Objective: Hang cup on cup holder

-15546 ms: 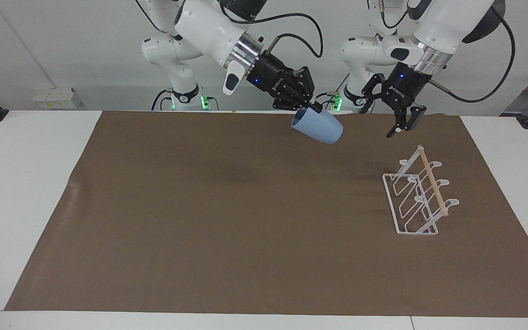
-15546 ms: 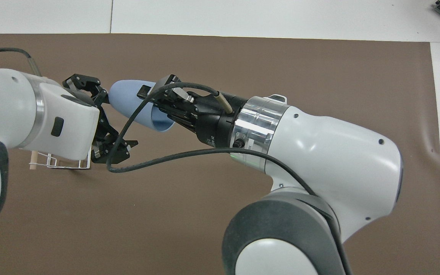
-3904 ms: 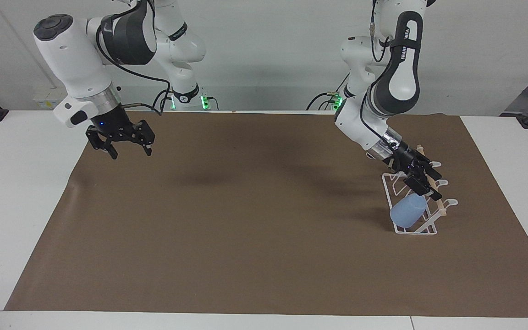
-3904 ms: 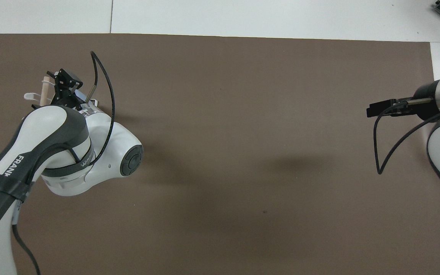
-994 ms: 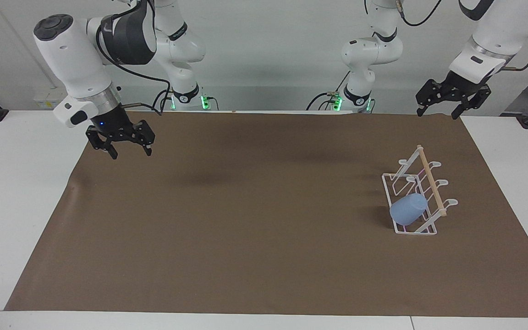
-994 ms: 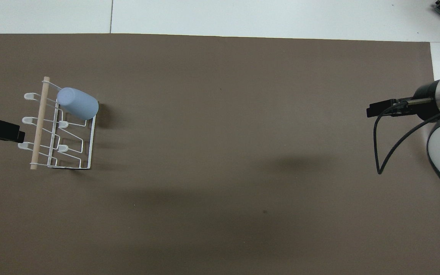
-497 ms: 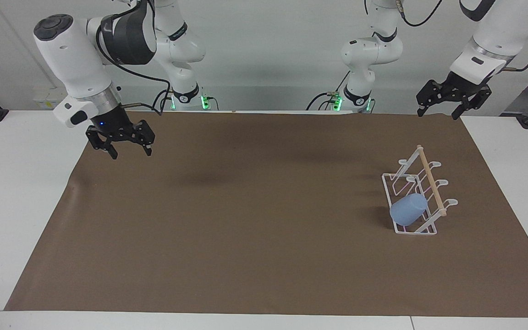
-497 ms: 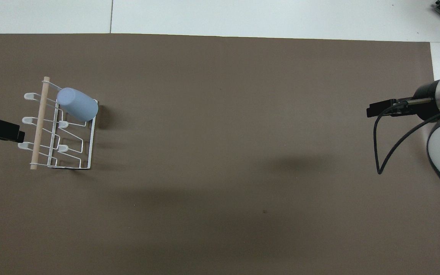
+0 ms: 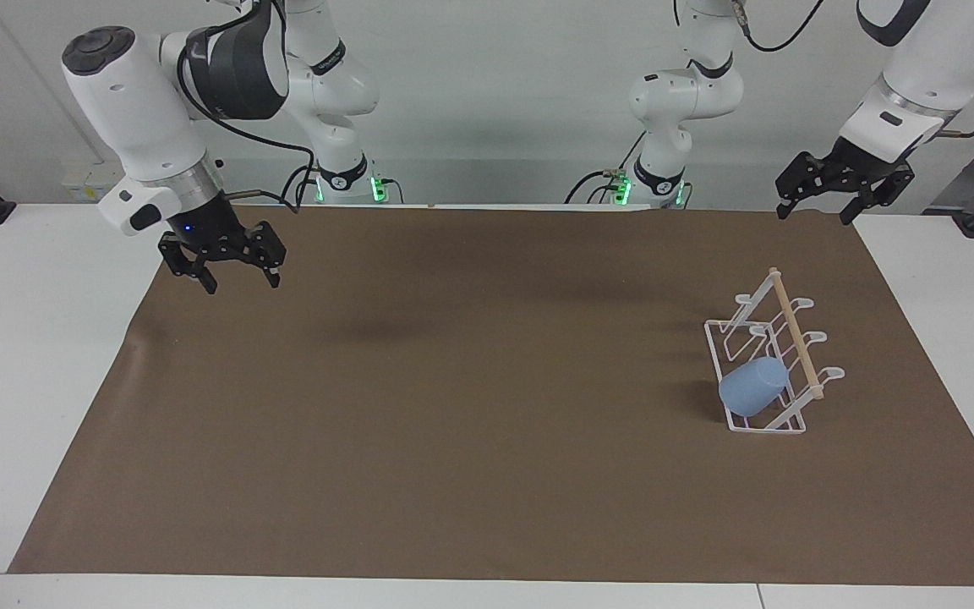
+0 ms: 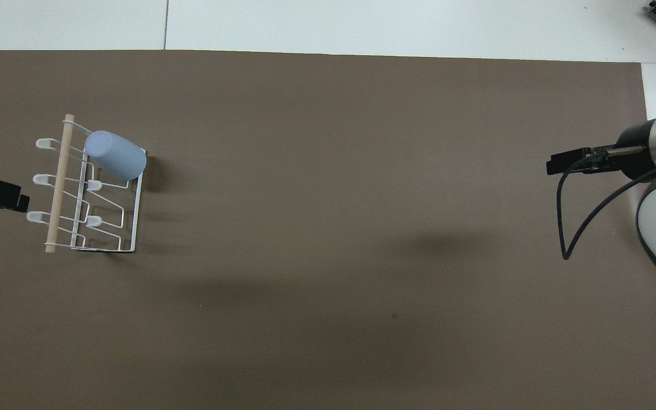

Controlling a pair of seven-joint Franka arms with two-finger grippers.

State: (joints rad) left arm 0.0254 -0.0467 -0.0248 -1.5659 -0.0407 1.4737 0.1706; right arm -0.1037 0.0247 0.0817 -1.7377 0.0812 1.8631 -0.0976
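Across the table [image 9: 47, 355] lies a brown mat [image 9: 453, 423], bare but for the cup holder [image 9: 762, 372] at about four o'clock in the facing view, near the mat's edge at the left arm's end. On a prong at the holder's end farthest from the robots hangs the cup [image 9: 753, 386]; the task looks done. Both arms wait apart: right gripper [image 9: 221, 269] and left gripper [image 9: 842, 190] hang open and empty above the mat's edges, leaving room everywhere.
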